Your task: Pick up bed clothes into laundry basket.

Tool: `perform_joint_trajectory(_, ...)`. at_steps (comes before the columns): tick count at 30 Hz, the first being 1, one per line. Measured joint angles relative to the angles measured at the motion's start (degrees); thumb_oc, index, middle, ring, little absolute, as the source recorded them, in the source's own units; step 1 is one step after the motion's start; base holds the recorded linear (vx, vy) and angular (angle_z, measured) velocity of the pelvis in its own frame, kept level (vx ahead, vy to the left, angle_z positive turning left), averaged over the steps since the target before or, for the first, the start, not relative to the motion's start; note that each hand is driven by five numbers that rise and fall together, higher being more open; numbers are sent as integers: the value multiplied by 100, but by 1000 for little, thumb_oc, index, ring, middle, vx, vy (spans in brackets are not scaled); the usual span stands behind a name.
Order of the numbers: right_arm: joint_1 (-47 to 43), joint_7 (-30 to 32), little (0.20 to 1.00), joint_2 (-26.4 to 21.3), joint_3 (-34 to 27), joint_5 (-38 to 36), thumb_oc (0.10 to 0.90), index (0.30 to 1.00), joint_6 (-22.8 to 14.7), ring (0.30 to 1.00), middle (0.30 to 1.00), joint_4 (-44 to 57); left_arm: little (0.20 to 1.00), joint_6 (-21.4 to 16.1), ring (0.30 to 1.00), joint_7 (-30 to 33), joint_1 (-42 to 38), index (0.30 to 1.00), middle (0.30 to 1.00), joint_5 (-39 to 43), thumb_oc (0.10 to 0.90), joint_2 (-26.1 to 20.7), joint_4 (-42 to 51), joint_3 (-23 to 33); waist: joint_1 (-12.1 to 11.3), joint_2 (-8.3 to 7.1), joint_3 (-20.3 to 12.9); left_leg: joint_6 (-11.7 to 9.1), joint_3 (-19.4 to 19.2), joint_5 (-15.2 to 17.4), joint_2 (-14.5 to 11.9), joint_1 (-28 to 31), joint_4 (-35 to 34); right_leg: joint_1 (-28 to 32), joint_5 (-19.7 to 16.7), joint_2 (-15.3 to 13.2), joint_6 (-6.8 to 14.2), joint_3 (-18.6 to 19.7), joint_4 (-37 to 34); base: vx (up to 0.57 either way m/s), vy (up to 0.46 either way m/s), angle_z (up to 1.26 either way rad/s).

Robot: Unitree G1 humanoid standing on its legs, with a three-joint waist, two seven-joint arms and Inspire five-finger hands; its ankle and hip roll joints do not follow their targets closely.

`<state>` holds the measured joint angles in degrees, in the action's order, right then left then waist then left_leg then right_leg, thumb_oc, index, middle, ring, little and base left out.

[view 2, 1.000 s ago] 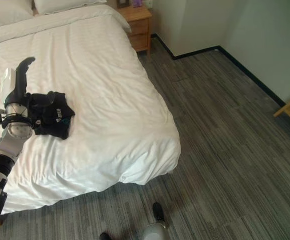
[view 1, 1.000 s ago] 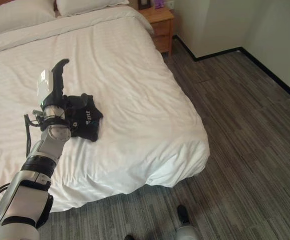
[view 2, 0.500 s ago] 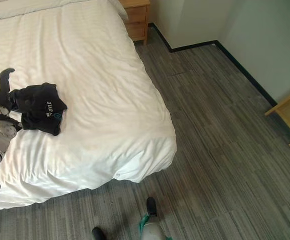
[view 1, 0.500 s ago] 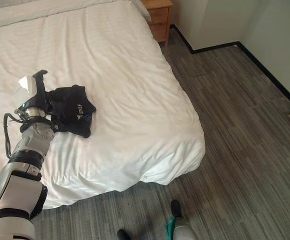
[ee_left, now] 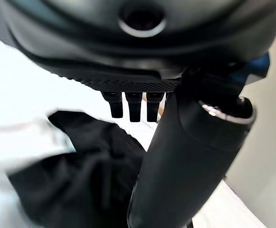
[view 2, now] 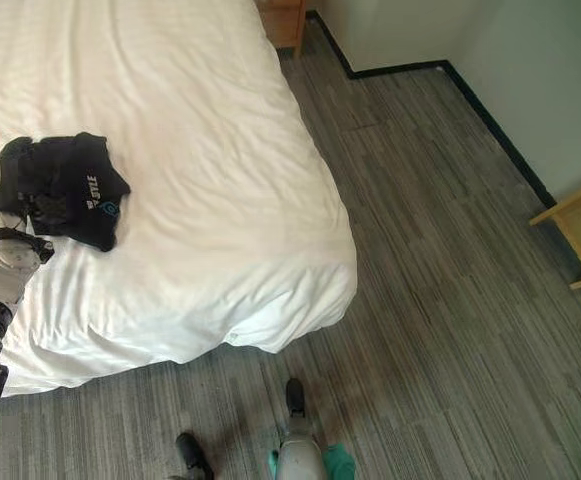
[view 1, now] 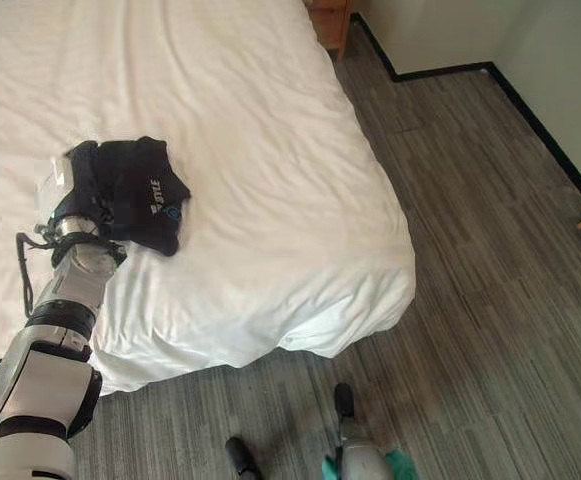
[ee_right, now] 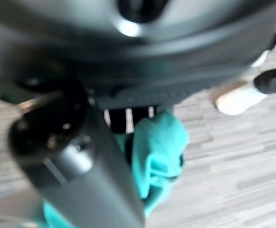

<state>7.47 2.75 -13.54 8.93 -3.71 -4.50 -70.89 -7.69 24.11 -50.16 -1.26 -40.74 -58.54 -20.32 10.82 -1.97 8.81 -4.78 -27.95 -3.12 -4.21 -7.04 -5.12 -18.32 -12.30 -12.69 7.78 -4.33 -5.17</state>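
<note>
A: How far along did the job look?

B: Barely begun, by my reading; the black garment (view 1: 135,193) lay on the white bed (view 1: 270,150), not lifted, and no laundry basket appeared anywhere near either hand.

A: And the left hand?

B: The left hand (view 1: 70,188) was moving, open, by the garment's left edge; in the left wrist view the thumb (ee_left: 185,166) stood over the dark cloth (ee_left: 80,175) with the fingertips (ee_left: 134,105) just past it; the fingers weren't yet curled into the fabric.

A: The right one?

B: The right hand (ee_right: 76,156) hung low over the carpet, well apart from the bed; a teal cloth (ee_right: 157,152) showed right against its fingers, and the eye views showed the same teal (view 1: 395,465) down by the floor; it looked held, yet the grip itself was hidden, so I wouldn't swear to it.

A: Counts, then?

B: One black garment on the bed; one teal cloth at the right hand; one bed; beyond the left hand, one wooden nightstand (view 1: 328,14) at the far corner; off to the right hand's side, a corner of one more wooden piece (view 2: 575,235).

A: So what remained?

B: Nearly everything, I'd judge: secure the black garment, lift it, find the basket, drop both cloths in.
</note>
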Motion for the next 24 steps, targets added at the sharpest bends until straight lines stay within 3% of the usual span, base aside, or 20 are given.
perform_joint_trajectory(1,0,0,300,0,14,12,400,300,0,300,300,-1,900,-13,900,-1,-1,900,900,-1,800,103,27,-13,8,5,4,3,0,-2,4,-33,0,-34,-3,-7,2,0,0,-47,58,-1)
perform_joint_trajectory(2,-62,-2,300,5,22,47,400,300,0,300,300,5,709,-65,709,-35,1,709,709,-4,673,320,43,-185,55,22,125,6,1,-4,11,-35,0,-36,-15,-14,-1,-5,1,-54,66,0)
perform_joint_trajectory(3,-126,-1,300,1,19,67,400,300,12,300,300,-16,300,-82,300,-74,0,300,300,-60,400,473,-31,-344,86,59,172,6,1,-3,19,-37,0,-40,-18,-20,1,-5,1,-36,78,-1)
perform_joint_trajectory(8,-316,24,300,-15,6,63,400,300,13,300,300,-29,300,-71,300,-78,-328,300,300,-559,400,777,-786,-541,116,231,214,7,-4,-3,25,4,-1,-11,-22,-16,-5,-6,1,-41,31,-2)
perform_joint_trajectory(15,-356,66,300,-100,-90,-47,400,300,17,300,300,-36,300,180,300,-198,-389,300,300,-833,400,875,-709,-650,105,277,186,37,11,14,43,267,-2,207,-34,-20,-11,-46,119,-65,10,1)
perform_joint_trajectory(17,-490,70,300,-130,-83,-97,400,300,97,300,300,-77,300,243,300,-227,-173,300,300,-830,400,824,-343,-584,53,257,187,75,-94,22,-1,359,-2,149,-210,51,-71,-347,263,-113,33,-33)
perform_joint_trajectory(18,-741,116,300,-177,-7,-109,400,300,294,300,300,60,300,301,300,-219,302,300,300,-779,400,771,429,-288,-110,198,175,235,-279,112,-9,386,71,165,-517,142,-126,-724,214,-157,10,-80)
perform_joint_trajectory(19,-872,150,300,-247,73,-112,400,300,267,300,300,110,300,282,300,-194,615,300,300,-778,400,761,975,-141,-271,181,200,268,-333,207,-75,472,61,171,-762,207,186,-801,116,-88,-9,-74)
perform_joint_trajectory(20,-991,197,300,-287,89,-110,400,300,275,300,300,203,300,241,300,-202,842,300,300,-776,400,787,1336,-90,-355,201,200,372,-412,163,-198,489,33,196,-793,221,331,-800,131,-130,-82,-37)
perform_joint_trajectory(21,-1182,233,300,-425,203,-93,400,300,283,300,300,316,300,141,300,-232,1441,300,300,-769,400,1059,2313,97,-500,448,256,247,-383,47,-512,627,29,162,583,380,202,-1044,1669,-85,-63,-4)
perform_joint_trajectory(23,-1237,237,300,-521,237,-22,400,300,435,300,300,701,300,31,300,-332,2349,300,300,-767,400,1050,3468,258,-883,332,211,163,-455,-4,-680,792,86,276,1583,344,406,-1063,3099,-100,-109,-11)
perform_joint_trajectory(24,-1312,308,300,-610,216,-4,400,300,279,300,300,897,300,-103,300,-331,2653,300,300,-754,400,1026,3731,257,-1010,202,137,104,-364,-56,-693,792,110,583,1834,375,466,-1017,3095,-92,-113,17)
